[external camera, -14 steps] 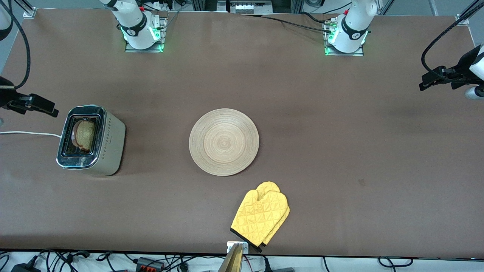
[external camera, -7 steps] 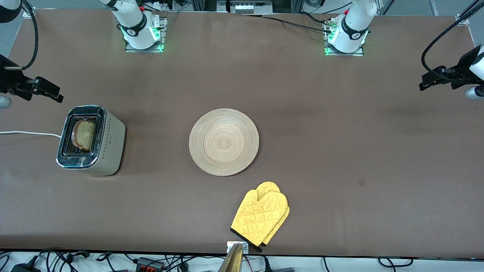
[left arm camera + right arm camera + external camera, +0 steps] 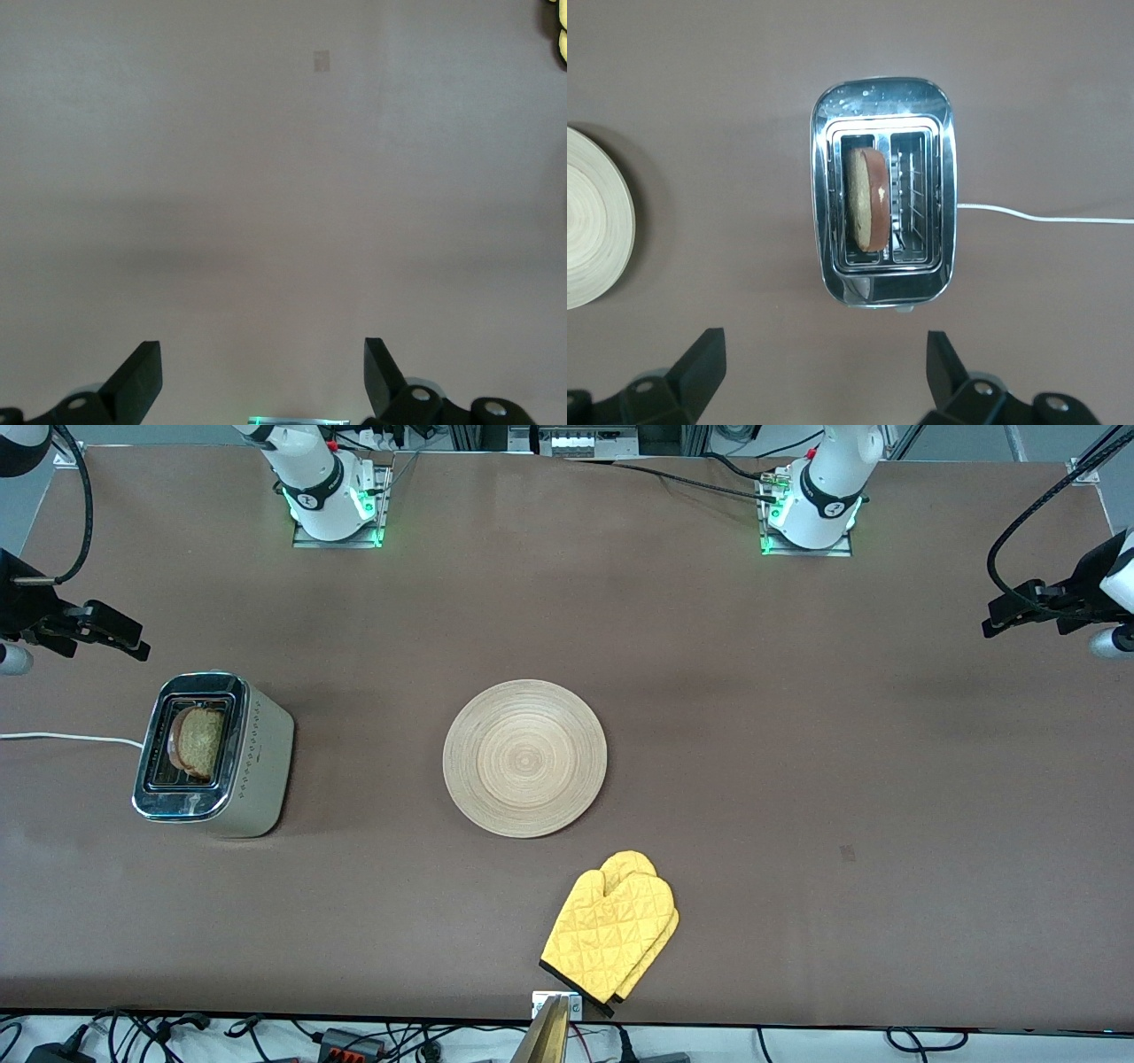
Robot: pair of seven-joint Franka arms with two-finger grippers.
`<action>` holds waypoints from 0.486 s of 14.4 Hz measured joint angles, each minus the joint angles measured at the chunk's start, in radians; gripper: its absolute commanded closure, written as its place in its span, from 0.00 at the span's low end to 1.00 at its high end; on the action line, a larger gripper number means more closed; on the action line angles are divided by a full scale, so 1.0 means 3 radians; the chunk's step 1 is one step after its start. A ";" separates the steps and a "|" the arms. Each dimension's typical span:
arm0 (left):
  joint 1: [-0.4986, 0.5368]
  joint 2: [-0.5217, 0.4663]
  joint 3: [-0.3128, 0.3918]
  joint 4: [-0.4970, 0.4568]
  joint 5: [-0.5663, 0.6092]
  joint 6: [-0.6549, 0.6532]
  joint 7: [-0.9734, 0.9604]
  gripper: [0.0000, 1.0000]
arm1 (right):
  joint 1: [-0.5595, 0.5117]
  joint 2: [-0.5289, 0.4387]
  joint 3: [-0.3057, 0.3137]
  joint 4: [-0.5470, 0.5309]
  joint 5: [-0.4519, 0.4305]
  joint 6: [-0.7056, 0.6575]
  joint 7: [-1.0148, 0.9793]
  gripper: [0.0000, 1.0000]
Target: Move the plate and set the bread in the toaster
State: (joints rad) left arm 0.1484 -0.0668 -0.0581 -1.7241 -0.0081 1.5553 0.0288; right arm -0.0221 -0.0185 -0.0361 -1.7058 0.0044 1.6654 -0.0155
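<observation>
The toaster [image 3: 257,762] stands toward the right arm's end of the table, its white cord [image 3: 62,737] running off the edge. The bread [image 3: 199,741] stands in the slot on the plate's side; it also shows in the right wrist view [image 3: 866,197], inside the toaster [image 3: 881,106]. The plate [image 3: 524,758] lies bare at the table's middle, and its edge shows in the right wrist view [image 3: 594,230]. My right gripper [image 3: 133,642] is open and empty, up over the table beside the toaster. My left gripper [image 3: 994,618] is open and empty over the left arm's end, waiting.
A yellow oven mitt [image 3: 611,934] lies near the table's front edge, nearer to the front camera than the plate; its tip shows in the left wrist view [image 3: 558,27]. The left wrist view shows mostly bare table under the open left gripper [image 3: 263,376].
My right gripper has shifted a little at the same height, empty. The bread stays in the slot. The left arm and the plate have not moved.
</observation>
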 measured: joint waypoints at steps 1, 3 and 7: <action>0.0000 0.0000 0.0000 0.0000 0.0000 0.0000 0.0000 0.00 | 0.0000 0.0000 0.0003 0.0000 0.0000 -0.0034 0.0000 0.00; 0.0000 0.0000 0.0000 0.0000 0.0000 0.0000 0.0000 0.00 | 0.0000 0.0000 0.0005 0.0000 0.0000 -0.0058 0.0000 0.00; -0.0002 0.0000 0.0000 0.0000 0.0000 0.0000 0.0000 0.00 | 0.0001 -0.0008 0.0005 0.0000 0.0000 -0.0061 0.0000 0.00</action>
State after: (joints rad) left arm 0.1478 -0.0668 -0.0581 -1.7241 -0.0081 1.5553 0.0288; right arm -0.0219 -0.0209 -0.0347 -1.7058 0.0043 1.6472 -0.0155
